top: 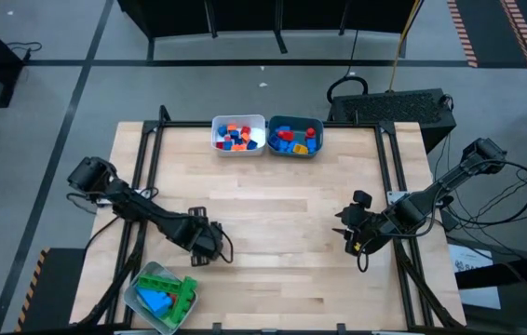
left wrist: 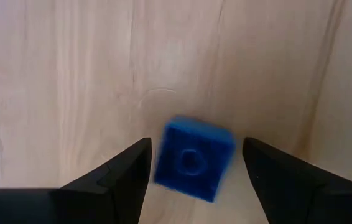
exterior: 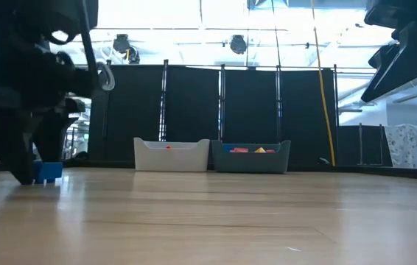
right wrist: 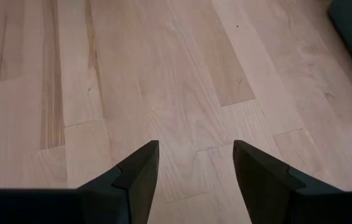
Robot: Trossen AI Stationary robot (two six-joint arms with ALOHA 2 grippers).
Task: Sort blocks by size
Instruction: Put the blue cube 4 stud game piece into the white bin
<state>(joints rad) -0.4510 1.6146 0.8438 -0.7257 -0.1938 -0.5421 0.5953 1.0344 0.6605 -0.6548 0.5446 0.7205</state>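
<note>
Left gripper [left wrist: 194, 168] low at table, jaws spread either side of small blue studded plastic cube [left wrist: 193, 158], no contact: lined up for pick. Right gripper [right wrist: 194, 163] waits open, empty, over bare wood.

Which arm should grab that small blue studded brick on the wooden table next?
Left. The left gripper is open around the small blue studded plastic brick, fingers either side without touching. The right gripper is open over bare wood, across the table.

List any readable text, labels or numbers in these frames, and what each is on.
None readable. The blue block between the open left gripper's fingers shows only a plain stud. The white bin, teal bin and clear-grey bin carry no visible labels.
</note>
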